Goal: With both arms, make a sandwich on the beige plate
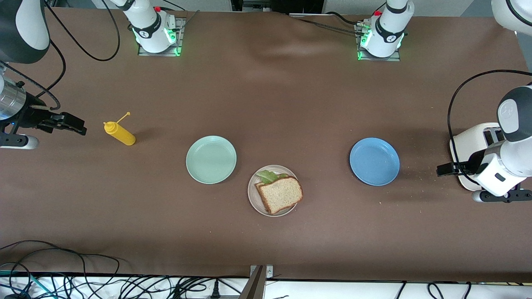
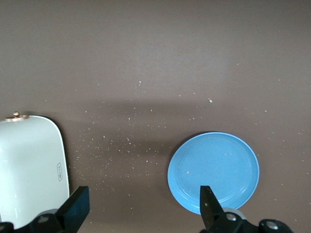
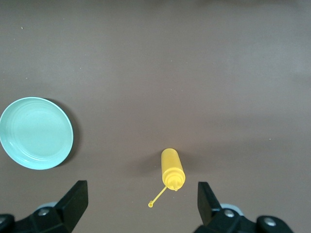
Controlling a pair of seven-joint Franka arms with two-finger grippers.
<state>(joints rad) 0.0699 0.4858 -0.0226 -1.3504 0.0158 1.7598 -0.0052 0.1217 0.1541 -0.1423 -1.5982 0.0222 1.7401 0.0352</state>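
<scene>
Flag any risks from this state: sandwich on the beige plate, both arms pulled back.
1. The sandwich sits off-centre on the beige plate; its top slice overhangs the rim toward the blue plate, so a nudge could likely tip it off.
2. The left gripper, open, hangs over the toaster edge and crumbs; dropping straight down might strike the toaster.
3. The right gripper, open, is over the standing mustard bottle; a low sweep could topple it.
</scene>
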